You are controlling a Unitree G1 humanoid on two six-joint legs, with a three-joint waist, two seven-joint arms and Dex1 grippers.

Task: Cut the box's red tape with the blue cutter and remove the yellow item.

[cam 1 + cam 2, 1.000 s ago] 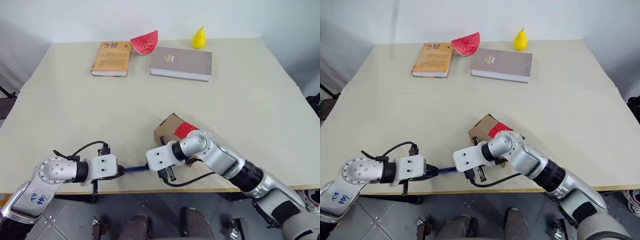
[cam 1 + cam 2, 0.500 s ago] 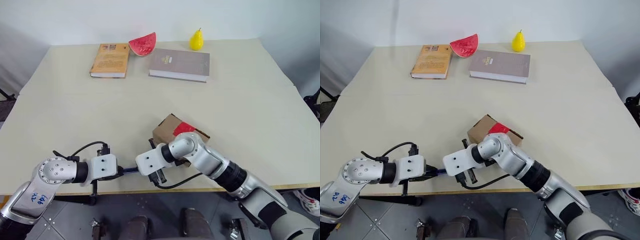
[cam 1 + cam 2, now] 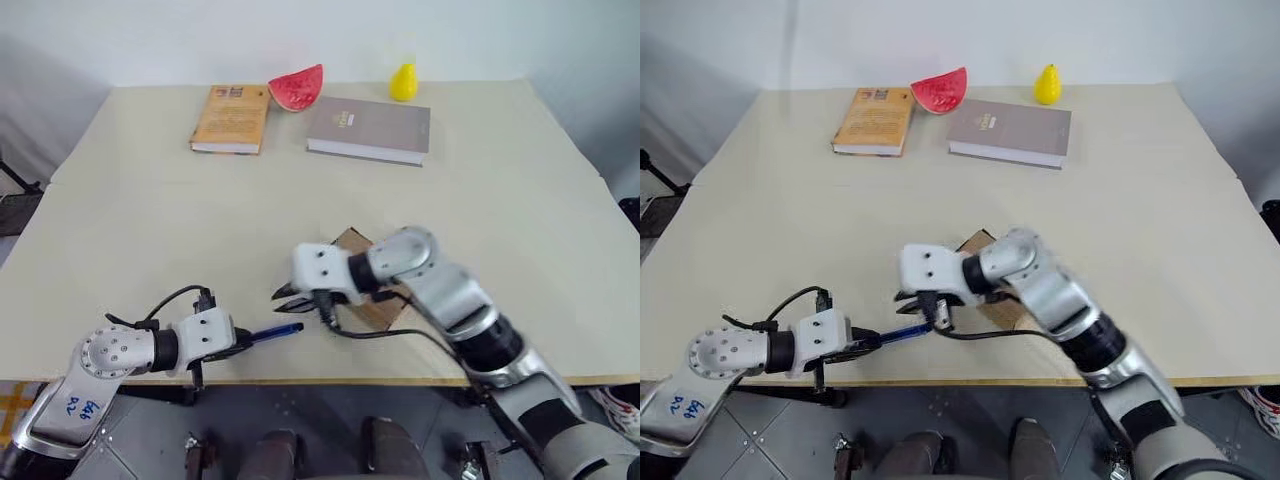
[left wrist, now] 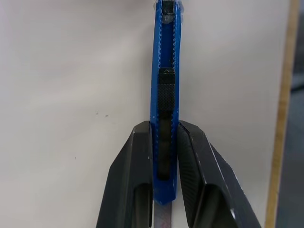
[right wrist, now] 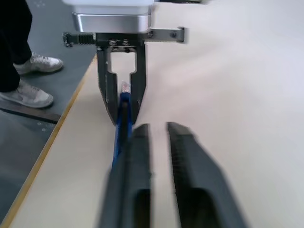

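Gripping the blue cutter [image 4: 164, 102] firmly, the left end effector [image 3: 243, 343] is low near the table's front edge; the right end effector [image 3: 291, 297] is hanging empty, jaws parted. Cutting, I'd judge, isn't started yet.

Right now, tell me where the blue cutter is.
The blue cutter sits clamped in the left gripper near the table's front edge, left of the right gripper and the box.

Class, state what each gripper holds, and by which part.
The left gripper clamps the blue cutter near its blade end. The right gripper, fingers apart, holds nothing.
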